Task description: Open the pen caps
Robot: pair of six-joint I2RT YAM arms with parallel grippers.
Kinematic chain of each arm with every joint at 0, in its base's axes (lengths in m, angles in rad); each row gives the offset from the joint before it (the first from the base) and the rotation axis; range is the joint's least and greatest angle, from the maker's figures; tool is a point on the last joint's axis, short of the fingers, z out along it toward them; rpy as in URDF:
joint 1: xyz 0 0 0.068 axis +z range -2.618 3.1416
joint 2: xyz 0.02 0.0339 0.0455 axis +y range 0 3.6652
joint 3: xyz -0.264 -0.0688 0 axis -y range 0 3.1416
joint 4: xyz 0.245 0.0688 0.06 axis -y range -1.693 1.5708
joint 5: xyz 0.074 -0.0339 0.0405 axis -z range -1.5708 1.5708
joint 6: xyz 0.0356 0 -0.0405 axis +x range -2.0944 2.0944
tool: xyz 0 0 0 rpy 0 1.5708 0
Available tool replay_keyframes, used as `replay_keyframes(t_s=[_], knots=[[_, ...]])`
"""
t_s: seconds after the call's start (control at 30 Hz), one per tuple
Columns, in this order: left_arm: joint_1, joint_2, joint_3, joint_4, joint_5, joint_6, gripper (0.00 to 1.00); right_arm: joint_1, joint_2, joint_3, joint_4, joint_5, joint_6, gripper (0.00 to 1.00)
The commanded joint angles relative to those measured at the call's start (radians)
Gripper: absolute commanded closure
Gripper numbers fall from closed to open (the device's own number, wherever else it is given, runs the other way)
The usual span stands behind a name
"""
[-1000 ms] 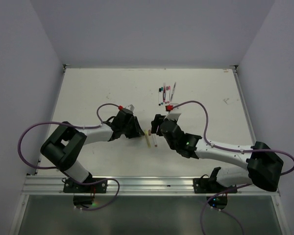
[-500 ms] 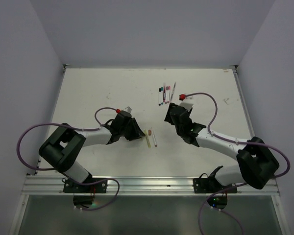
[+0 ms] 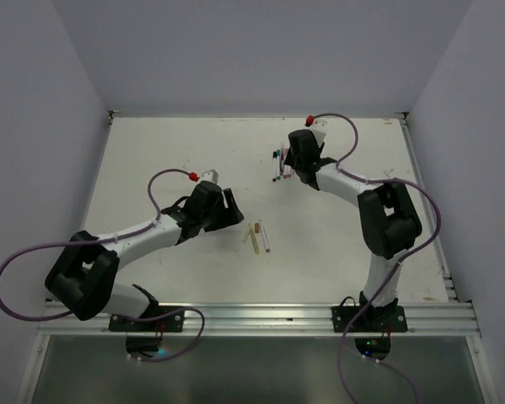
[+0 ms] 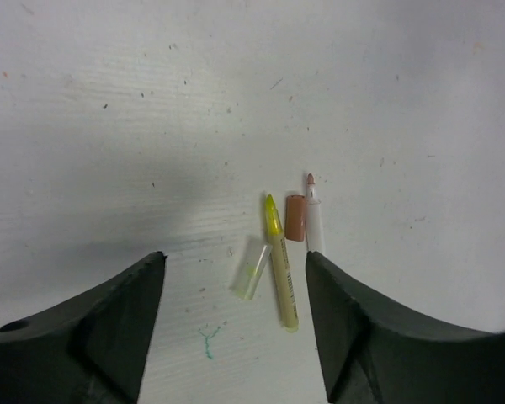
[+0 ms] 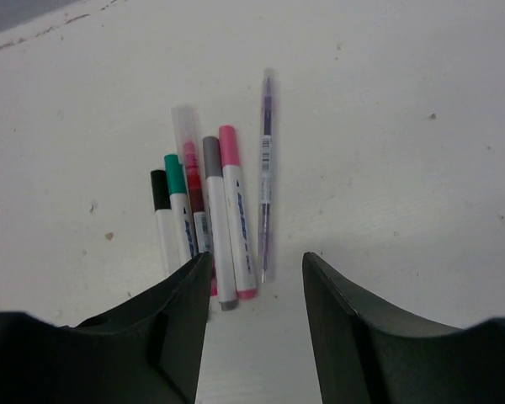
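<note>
In the left wrist view a yellow pen lies uncapped, its clear yellowish cap loose beside it. A brown cap lies against a white pen with a bare tip. My left gripper is open just short of them and holds nothing; from above it sits left of these pens. My right gripper is open over the near ends of a row of capped pens: black cap, green cap, clear cap, grey cap, pink cap.
A thin purple pen lies at the right of the row. The pen cluster sits toward the far middle of the white table, partly under the right gripper. Grey walls enclose three sides.
The right arm swung away from the middle pens up to the far pen cluster. The left gripper opened wider and drew back a little from the yellow pen.
</note>
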Motion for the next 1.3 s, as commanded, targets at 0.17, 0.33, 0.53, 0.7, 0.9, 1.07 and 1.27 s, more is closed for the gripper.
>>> replay_keyframes(t_s=[0.17,0.33,0.53,0.7,0.9,1.07,1.27], knots=[[0.010,-0.144,0.085,-0.120,-0.178,0.198,0.06,-0.078,0.246,0.319,-0.135,-0.042,-0.042,0.55],[0.011,-0.230,0.074,-0.134,-0.240,0.253,0.00,-0.099,0.366,0.465,-0.215,-0.065,-0.039,0.59],[0.011,-0.283,0.048,-0.139,-0.270,0.282,0.00,-0.112,0.441,0.503,-0.251,-0.073,-0.008,0.66],[0.013,-0.290,0.032,-0.139,-0.245,0.281,0.00,-0.119,0.434,0.444,-0.264,-0.081,0.001,0.74],[0.011,-0.317,0.006,-0.116,-0.182,0.272,0.00,-0.121,0.290,0.242,-0.199,-0.139,-0.015,1.00],[0.013,-0.349,0.000,-0.085,-0.104,0.261,0.01,-0.112,0.039,-0.047,-0.077,-0.185,-0.053,1.00],[0.011,-0.368,0.006,-0.021,0.000,0.227,0.02,-0.035,-0.281,-0.355,0.053,-0.279,-0.110,1.00]])
